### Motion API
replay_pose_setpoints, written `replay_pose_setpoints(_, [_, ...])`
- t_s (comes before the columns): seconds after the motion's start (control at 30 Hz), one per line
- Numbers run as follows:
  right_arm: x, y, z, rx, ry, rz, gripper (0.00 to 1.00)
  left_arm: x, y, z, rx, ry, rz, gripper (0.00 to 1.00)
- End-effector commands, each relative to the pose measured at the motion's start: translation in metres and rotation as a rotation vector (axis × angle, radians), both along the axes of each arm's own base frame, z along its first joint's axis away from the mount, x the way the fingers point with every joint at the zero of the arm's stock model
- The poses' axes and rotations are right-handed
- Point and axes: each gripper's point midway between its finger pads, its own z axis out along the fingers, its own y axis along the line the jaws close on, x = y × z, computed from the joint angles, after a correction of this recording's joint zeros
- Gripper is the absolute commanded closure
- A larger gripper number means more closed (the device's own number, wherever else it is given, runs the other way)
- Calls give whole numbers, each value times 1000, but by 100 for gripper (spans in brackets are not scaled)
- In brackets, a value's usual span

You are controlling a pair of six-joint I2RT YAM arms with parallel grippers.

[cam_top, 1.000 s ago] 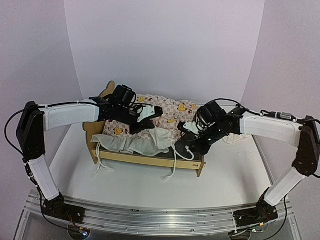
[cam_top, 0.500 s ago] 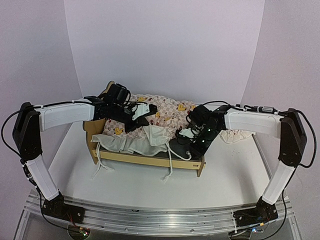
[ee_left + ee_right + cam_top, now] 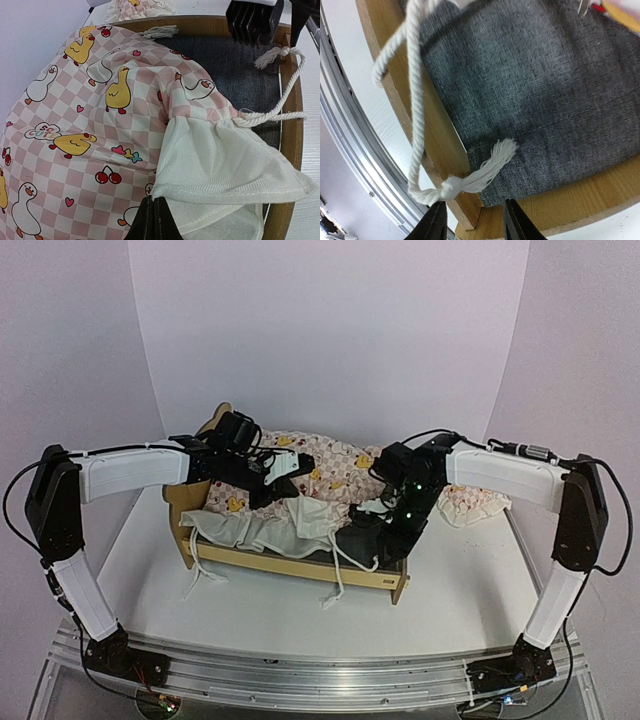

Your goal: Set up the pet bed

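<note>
Out on the middle of the bench sits the pet bed, bear-ear headboard at the left and its long side facing the arms. The pink duck quilt is heaped across it, with the cream ruffle spilling over the near rail. And look at the left jaws: pressed together right on the quilt, fingertips pinching where the check meets the ruffle. Over at the foot end, the right jaws are spread, hovering just above the bed's corner with nothing between them. The dark grey base and wooden rail show straight through the gap. A white cord loops over that rail, its knotted tassel just beside one finger. The matching pillow lies on the bench beyond the right arm, off the bed.
</note>
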Motion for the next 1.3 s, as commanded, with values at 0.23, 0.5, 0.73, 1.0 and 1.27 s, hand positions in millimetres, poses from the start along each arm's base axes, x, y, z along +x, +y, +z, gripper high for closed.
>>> replay_pose_setpoints(0.23, [-7,-1,61,-62,113,-153,47,-2,-7,20,-71,-6,-24,98])
replay_pose_setpoints(0.5, [5,2,13,-174,181,-366,57,-5,-8,19,-80,4,-32,98])
replay_pose_setpoints(0.73, [5,4,1,-206,207,-387,69,-6,-6,18,-77,-5,-30,98])
replay_pose_setpoints(1.0, [-3,2,-10,-233,244,-369,100,-5,-6,20,-84,-9,-29,98])
replay_pose_setpoints(1.27, [-11,48,-11,-56,369,-245,100,-8,-9,15,-93,4,-41,98])
